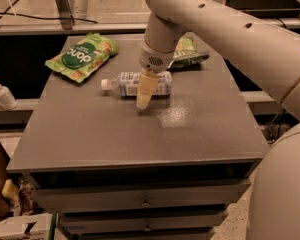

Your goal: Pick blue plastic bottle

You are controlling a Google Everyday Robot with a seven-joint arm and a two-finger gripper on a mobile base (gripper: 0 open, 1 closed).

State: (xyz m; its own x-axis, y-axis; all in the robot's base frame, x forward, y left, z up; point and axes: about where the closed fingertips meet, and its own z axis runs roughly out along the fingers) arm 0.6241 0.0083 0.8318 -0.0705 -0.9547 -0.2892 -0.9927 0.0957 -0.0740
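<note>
The blue plastic bottle (132, 84) lies on its side on the dark grey table (90, 134), white cap pointing left, pale blue-and-white label facing up. My gripper (143, 98) hangs from the big white arm (215, 24) and points down, right over the bottle's middle, its cream fingertips astride it, low near the table top and covering part of the bottle. The bottle rests on the table.
A green snack bag (82, 55) lies at the table's back left. Another green bag (187, 54) lies at the back right, partly behind the arm. A white pump dispenser (2, 93) stands on a ledge to the left. Drawers sit under the table's front edge.
</note>
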